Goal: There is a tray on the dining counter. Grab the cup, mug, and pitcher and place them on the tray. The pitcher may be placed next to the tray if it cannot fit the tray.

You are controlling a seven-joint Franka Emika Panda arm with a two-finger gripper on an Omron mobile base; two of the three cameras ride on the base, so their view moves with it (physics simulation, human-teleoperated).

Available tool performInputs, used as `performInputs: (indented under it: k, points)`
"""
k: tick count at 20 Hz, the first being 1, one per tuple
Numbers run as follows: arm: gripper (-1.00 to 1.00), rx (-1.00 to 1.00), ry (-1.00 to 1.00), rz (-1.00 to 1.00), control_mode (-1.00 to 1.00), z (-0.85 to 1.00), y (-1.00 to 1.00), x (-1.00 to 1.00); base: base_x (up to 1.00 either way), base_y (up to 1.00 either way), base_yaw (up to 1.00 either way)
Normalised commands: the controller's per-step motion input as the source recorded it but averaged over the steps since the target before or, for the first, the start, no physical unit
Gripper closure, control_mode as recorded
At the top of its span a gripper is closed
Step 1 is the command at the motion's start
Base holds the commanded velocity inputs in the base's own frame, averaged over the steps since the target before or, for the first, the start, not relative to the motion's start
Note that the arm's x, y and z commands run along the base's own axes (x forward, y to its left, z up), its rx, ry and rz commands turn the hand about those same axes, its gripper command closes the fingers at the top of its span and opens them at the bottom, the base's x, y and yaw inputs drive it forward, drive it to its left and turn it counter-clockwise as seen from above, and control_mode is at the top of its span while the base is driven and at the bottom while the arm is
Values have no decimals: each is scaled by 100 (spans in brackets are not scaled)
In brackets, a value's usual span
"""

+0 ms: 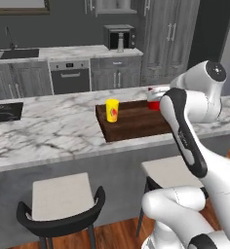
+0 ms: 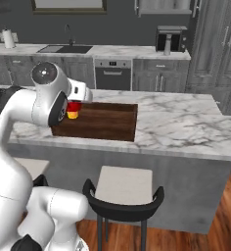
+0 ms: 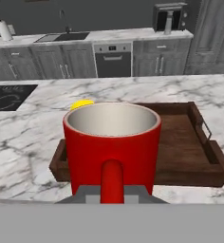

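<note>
1. The mug (image 3: 112,147) is glossy red, pale inside, its loop handle facing the hand camera at 6 o'clock.
2. The gripper (image 3: 112,195) is clenched on the mug, short of the tray's (image 3: 190,152) near edge.
3. The yellow cup (image 1: 112,110) stands on the tray.

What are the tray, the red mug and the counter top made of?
Tray: dark brown wood, matte, with visible grain. Mug: probably glazed ceramic, glossy red outside and pale inside. Counter: looks like polished white marble, with grey veins.
</note>
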Motion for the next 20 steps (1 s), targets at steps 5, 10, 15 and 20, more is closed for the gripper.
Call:
performInputs:
  k: [5,10,15,20]
  points:
    - [100,0,0,2,-100,-39,0,58,0,0,0]
    - [100,0,0,3,-100,-44,1,45,0,0,0]
    - [100,0,0,0,-100,-32,16,38,0,0,0]
    - [100,0,0,4,-100,-23,4,22,0,0,0]
